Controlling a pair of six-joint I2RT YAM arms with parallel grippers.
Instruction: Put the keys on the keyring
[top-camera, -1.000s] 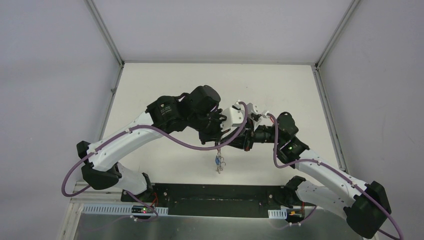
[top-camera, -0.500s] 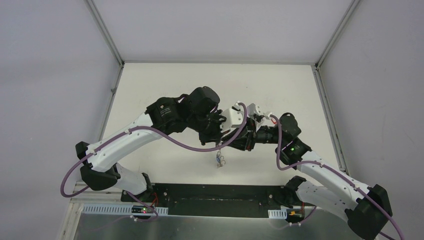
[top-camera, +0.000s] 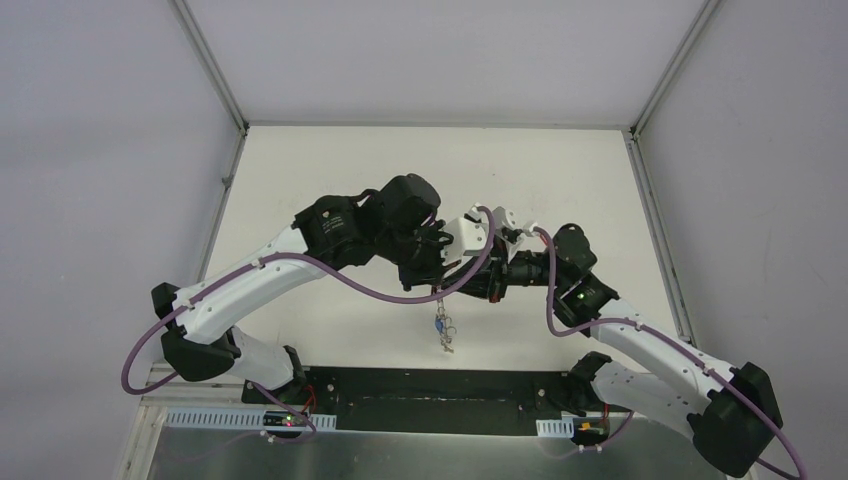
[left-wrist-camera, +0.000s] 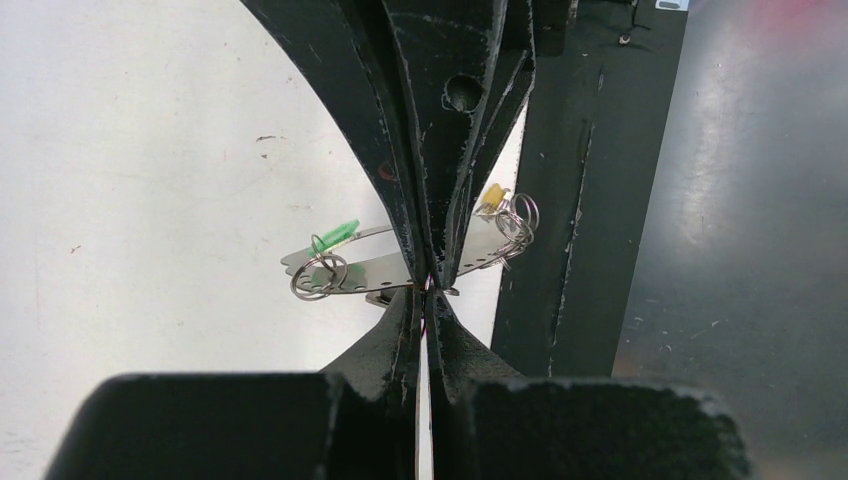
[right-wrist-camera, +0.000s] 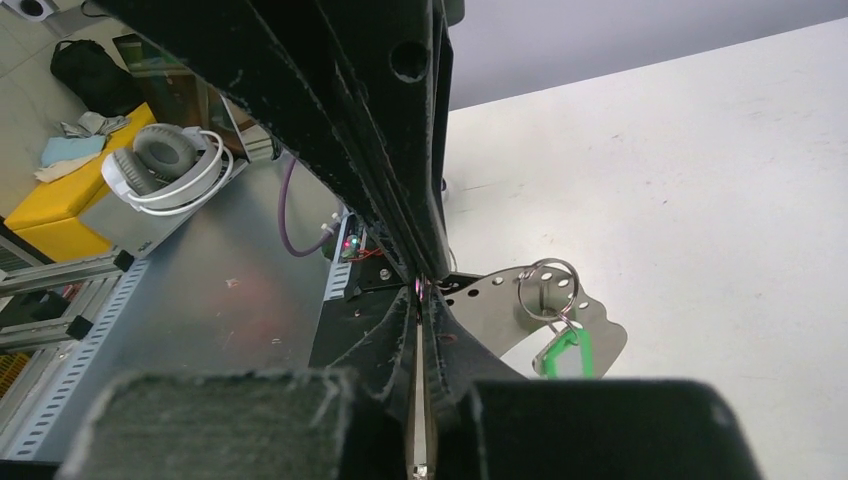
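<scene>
Top external view, from your near edge outward: both arm bases sit by a black plate (top-camera: 430, 385). Just past it the keys (top-camera: 441, 328) hang in a small bunch over the white surface (top-camera: 400, 170), with one blue head among silvery metal. Right over the bunch, the left gripper (top-camera: 436, 285) and right gripper (top-camera: 463, 283) meet tip to tip, almost touching.

Left wrist view: your left gripper (left-wrist-camera: 428, 283) has its jaws pressed together. They pinch a thin wire that runs along the seam between them, which is the keyring (left-wrist-camera: 427, 310). The rest of the hoop is hidden. Behind the tips, a silvery flat plate reaches out to both sides. A green head (left-wrist-camera: 336, 232) and small split rings (left-wrist-camera: 318, 277) lie to the left, and a yellow head (left-wrist-camera: 492, 196) with more rings lies to the right.

Right wrist view: your right gripper (right-wrist-camera: 420, 286) also has its jaws pressed together, right at the bunch. You cannot tell whether they nip the wire or the plate's edge. Just beyond the tips, the silvery flat plate with a row of holes reaches right. A split ring (right-wrist-camera: 548, 290) sits on it, and a green head (right-wrist-camera: 562, 352) hangs below that ring.
</scene>
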